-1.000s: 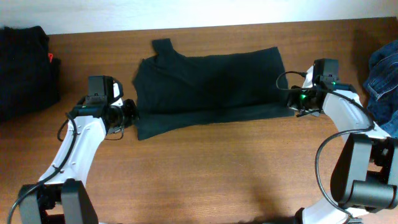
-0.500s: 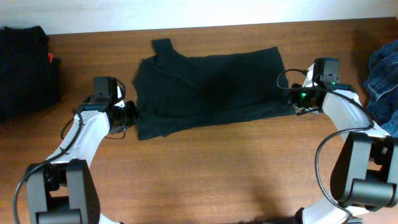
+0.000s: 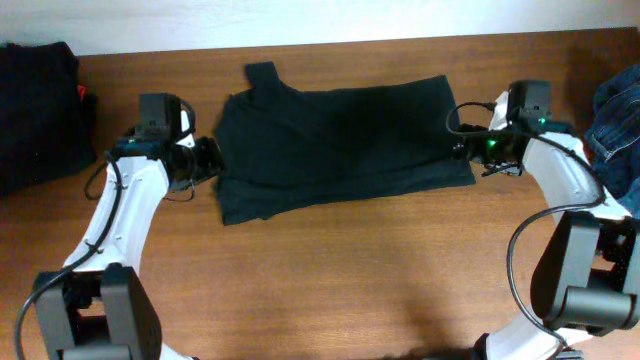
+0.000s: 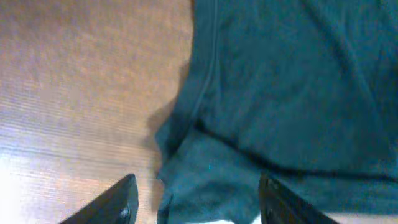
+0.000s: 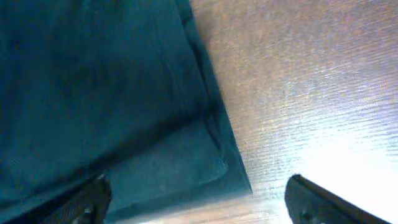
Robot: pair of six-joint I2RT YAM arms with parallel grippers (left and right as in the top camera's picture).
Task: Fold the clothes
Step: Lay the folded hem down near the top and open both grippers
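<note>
A dark short-sleeved T-shirt, one of the clothes [image 3: 340, 140], lies flat across the back half of the wooden table [image 3: 330, 270], folded along its length. My left gripper [image 3: 207, 160] sits at the shirt's left end, open. In the left wrist view its fingers [image 4: 121, 200] straddle the shirt's corner [image 4: 205, 180] without gripping it. At the shirt's right end my right gripper [image 3: 465, 150] is also open. The right wrist view shows its fingertips [image 5: 311, 200] spread wide over the folded corner [image 5: 186, 168], which lies on the wood.
A heap of black clothing [image 3: 40, 110] with a small red tag sits at the table's back left. Blue denim [image 3: 615, 115] lies at the right edge. The wall runs along the table's far side.
Both grippers went from shut to open and let go of the shirt's ends. Each hand shifted slightly toward the back of the table. The shirt stays where it was laid.
</note>
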